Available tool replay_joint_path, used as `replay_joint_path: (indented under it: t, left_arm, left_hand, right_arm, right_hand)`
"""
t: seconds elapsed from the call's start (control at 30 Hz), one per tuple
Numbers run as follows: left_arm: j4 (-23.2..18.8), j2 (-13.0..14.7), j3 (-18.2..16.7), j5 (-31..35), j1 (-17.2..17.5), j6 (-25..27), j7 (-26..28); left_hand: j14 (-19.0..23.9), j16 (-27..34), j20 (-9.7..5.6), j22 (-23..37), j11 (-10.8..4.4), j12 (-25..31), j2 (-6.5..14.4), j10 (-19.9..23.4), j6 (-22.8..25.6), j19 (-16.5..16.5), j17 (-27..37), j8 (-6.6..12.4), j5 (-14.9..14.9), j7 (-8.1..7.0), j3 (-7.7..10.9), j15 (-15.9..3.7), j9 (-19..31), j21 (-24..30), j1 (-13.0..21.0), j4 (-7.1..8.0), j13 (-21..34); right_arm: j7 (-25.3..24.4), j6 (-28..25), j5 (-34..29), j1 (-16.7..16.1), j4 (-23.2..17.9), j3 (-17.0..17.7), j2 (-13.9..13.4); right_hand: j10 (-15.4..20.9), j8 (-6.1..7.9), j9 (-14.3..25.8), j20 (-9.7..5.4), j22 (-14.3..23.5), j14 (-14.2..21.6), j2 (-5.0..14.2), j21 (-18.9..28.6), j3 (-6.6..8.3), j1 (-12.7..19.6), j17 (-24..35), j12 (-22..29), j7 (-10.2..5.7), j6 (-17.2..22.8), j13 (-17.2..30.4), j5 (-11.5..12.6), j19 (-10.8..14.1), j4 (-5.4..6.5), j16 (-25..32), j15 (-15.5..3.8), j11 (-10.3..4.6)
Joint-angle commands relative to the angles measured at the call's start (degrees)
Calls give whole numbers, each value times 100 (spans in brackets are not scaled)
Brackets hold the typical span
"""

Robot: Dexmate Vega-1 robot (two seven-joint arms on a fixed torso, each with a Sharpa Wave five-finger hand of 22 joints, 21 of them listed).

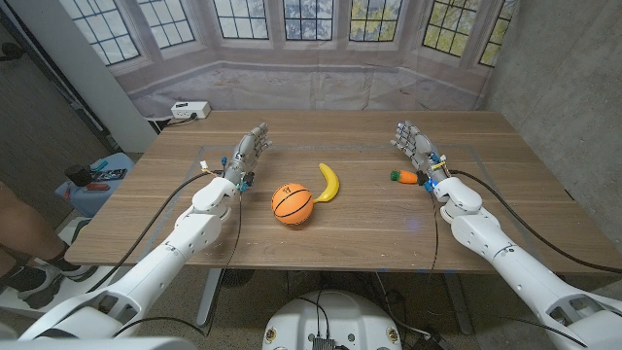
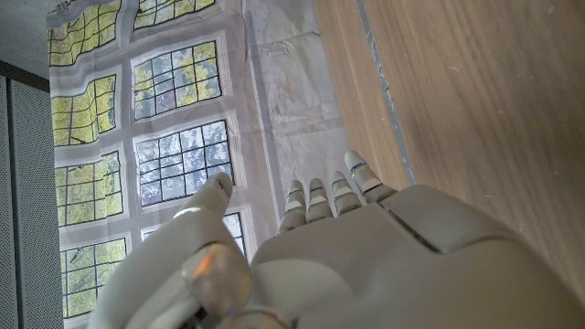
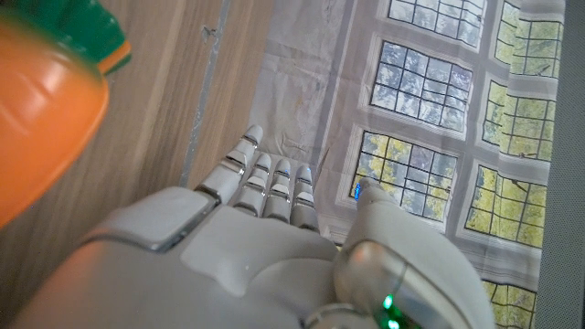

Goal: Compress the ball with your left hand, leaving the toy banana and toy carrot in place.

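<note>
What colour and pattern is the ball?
Orange with black basketball lines, best in the head view.

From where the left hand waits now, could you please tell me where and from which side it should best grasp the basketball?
Probably grasp the basketball across its widest middle, coming from the ball's left, where the left hand stands open. It is round and sits free there, while the toy banana lies close on its far right.

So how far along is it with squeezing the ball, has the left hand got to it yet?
Nothing looks done yet. The ball sits untouched mid-table, round and uncompressed. The left hand stands apart from it, fingers extended and holding nothing; the right hand is likewise empty, beside the toy carrot. The toy banana lies just next to the ball. Still left: reach over, close on the ball and squeeze, without nudging the banana.
</note>
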Motion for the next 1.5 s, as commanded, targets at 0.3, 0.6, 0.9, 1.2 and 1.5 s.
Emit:
replay_joint_path:
  t: [0.3, 0.6, 0.9, 1.2, 1.5]
  left_arm:
    - [-515, 17, 23, 127, 117, 162, -27]
    - [-872, 172, -66, 179, 303, 216, 80]
    - [-1199, 337, -155, 188, 503, 296, 156]
    - [-1409, 473, -204, 211, 640, 314, 137]
    - [-1734, 687, -259, 260, 813, 450, 177]
  left_hand:
    - [-10, 22, 36, 31, 24, 39, -9, 18, 49, 15, 21, 37, 27, 1, 64, 51, 24, -4, 58, -50, -12]
    - [-16, 13, 49, 30, 29, 43, -32, 22, 45, 17, 9, 35, 34, 13, 78, 54, 24, -36, 94, -124, -35]
    - [-15, 10, 58, 29, 27, 44, -35, 17, 50, 29, 1, 37, 48, 21, 103, 62, 23, -70, 152, -220, -60]
    - [-22, 6, 61, 29, 43, 46, -44, 16, 51, 30, -3, 36, 63, 23, 121, 62, 22, -103, 204, -306, -80]
    - [-23, 5, 64, 26, 13, 47, -70, 13, 41, 43, -6, 34, 93, 35, 145, 71, 21, -149, 290, -446, -106]
  right_arm:
    - [517, 424, 259, -496, -232, 222, 234]
    - [580, 468, 226, -493, -231, 253, 237]
    - [630, 562, 160, -454, -192, 261, 248]
    - [570, 591, 103, -527, -304, 301, 182]
    - [630, 641, 91, -482, -258, 307, 176]
  right_hand:
    - [42, 25, 21, -17, 30, 51, 2, 21, 59, 40, 13, 35, 3, 46, 11, 21, 40, -5, 29, -12, 3]
    - [31, 18, 21, -11, 30, 37, -3, 16, 77, 29, 11, 30, 4, 37, 10, 17, 33, -7, 22, -9, 8]
    - [16, 12, 20, -12, 30, 28, -9, 13, 94, 27, 7, 24, 3, 26, 9, 14, 30, -15, 17, -7, 21]
    - [0, 9, 20, -7, 30, 26, -12, 11, 110, 27, 4, 18, 8, 22, 8, 12, 25, -25, 15, -4, 14]
    - [-12, 3, 20, -7, 30, 20, -19, 8, 121, 25, 4, 14, 12, 10, 7, 8, 21, -39, 16, -3, 5]
